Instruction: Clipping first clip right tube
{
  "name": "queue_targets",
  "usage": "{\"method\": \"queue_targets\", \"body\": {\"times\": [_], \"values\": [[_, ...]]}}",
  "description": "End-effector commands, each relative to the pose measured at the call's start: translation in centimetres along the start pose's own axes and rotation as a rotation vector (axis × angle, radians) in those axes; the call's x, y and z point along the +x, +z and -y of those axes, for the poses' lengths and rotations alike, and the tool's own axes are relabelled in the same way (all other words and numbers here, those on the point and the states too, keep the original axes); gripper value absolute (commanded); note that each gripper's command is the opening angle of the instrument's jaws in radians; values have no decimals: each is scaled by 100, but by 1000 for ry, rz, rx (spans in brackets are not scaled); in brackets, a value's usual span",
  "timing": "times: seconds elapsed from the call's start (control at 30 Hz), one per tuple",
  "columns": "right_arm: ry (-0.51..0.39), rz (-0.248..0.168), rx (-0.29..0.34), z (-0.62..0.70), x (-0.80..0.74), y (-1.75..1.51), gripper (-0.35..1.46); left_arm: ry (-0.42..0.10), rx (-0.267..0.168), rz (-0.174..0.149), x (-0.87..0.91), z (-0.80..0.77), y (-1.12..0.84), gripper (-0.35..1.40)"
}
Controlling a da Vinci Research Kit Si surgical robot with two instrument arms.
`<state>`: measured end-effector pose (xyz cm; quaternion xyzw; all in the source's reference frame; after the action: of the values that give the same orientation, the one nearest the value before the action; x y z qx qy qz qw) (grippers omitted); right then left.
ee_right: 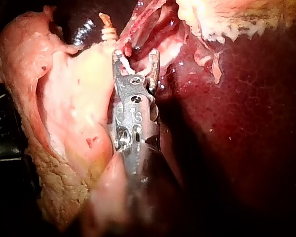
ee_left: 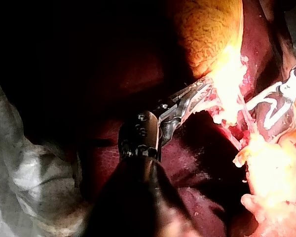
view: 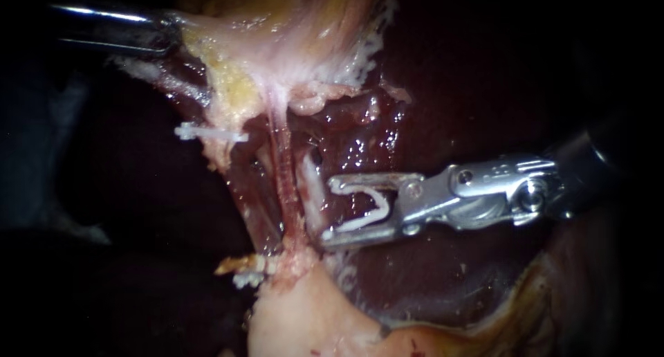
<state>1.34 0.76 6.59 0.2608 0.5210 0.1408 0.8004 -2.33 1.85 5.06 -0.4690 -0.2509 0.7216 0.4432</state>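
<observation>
Two jaw tips of the left instrument (view: 164, 33) are hidden in the endoscope view. Its dark shaft comes in from the upper left and ends inside the pale pink and yellow tissue (view: 290, 46). The right instrument (view: 330, 213) lies almost level. Its silver jaws stand wide apart and hold the open white clip (view: 356, 223), one leg along each jaw. Their tips are just beside the reddish right tube (view: 311, 187), on its right side, so the tube is not yet inside the clip. A whitish band of tissue runs just behind this tube. Further left sits a closed white clip (view: 207, 132), and lower down are small white clips (view: 247, 279), partly covered by tissue. The dark red liver (view: 429, 108) lies behind.

In the left wrist view, strong glare washes out the tissue, but the left jaws pinch its edge from two sides. The right instrument is cut off there; only its jaws and clip show.

In the right wrist view, the own shaft is blurred near the camera. The jaws point ahead, with the tube just past their tips.
</observation>
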Motion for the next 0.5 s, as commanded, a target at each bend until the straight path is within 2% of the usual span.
{"method": "queue_targets", "body": {"times": [0.03, 0.07, 0.2, 0.3, 0.5], "values": [[9, -9, 18, 0, -1, 3, 50, 0, 0, 0, 0, 0, 1, -35], [18, -19, 40, 0, -1, 7, 49, 0, 0, 0, 0, 0, 1, -35], [46, -36, 60, 0, -2, 21, 49, 0, 1, 0, 0, 0, 1, -35], [66, -65, 81, -2, -2, 32, 49, 0, 1, 0, 0, 0, 2, -35], [86, -85, 106, -7, -3, 57, 49, 0, 1, -1, -1, 0, 2, -35]]}}
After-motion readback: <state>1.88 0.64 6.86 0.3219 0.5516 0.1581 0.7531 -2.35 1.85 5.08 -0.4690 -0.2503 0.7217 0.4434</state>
